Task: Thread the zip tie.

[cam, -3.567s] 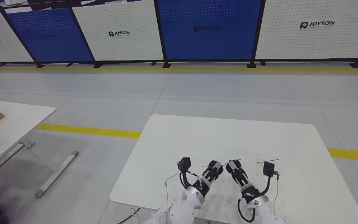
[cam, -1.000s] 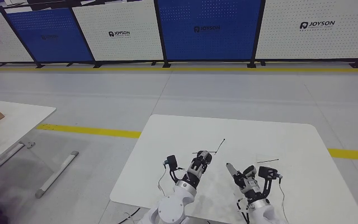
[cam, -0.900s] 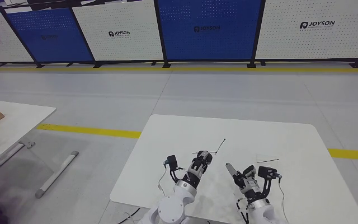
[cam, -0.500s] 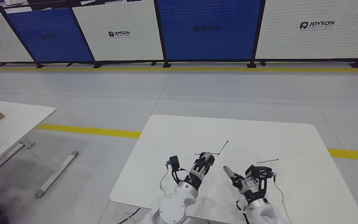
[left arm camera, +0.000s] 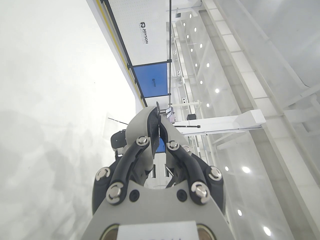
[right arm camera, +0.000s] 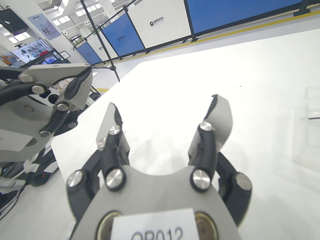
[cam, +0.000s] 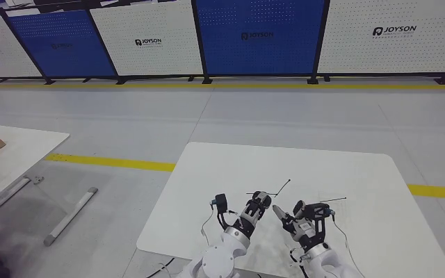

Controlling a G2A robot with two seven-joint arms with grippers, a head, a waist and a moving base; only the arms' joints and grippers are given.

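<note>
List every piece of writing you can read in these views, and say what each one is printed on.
"JOYSON": white fence panels and blue fence panels behind the table.
"OP012", its lower part cut off: white label on the right gripper.
Unreadable: the small line under each panel logo; the poster and the screen in the hall; the cut-off label on the left gripper.

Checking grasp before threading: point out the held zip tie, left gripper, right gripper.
zip tie (cam: 279, 187), top view, middle of strap
left gripper (left arm camera: 158, 109), left wrist view, between its shut fingertips
right gripper (right arm camera: 163, 101), right wrist view, midway between its open fingertips
</note>
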